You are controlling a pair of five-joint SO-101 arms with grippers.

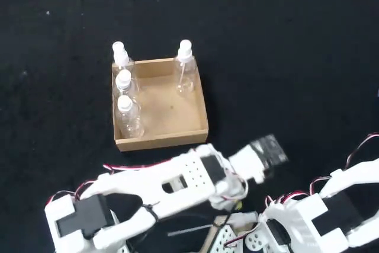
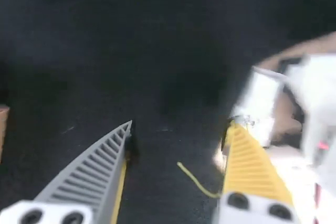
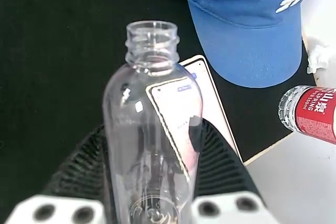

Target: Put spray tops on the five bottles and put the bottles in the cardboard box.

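The cardboard box sits left of the table's middle. Several clear bottles with white spray tops stand in it: three along its left wall and one in the far right corner. My right gripper is shut on a clear bottle that stands upright with an open neck and no top. My left gripper is open over bare black table with nothing between its grey and yellow fingers. The left arm stretches along the near edge, just in front of the box.
The right arm sits at the near right corner. Beyond the held bottle lie a blue cap, a phone and a red-labelled bottle. The black table spreads right of and behind the box.
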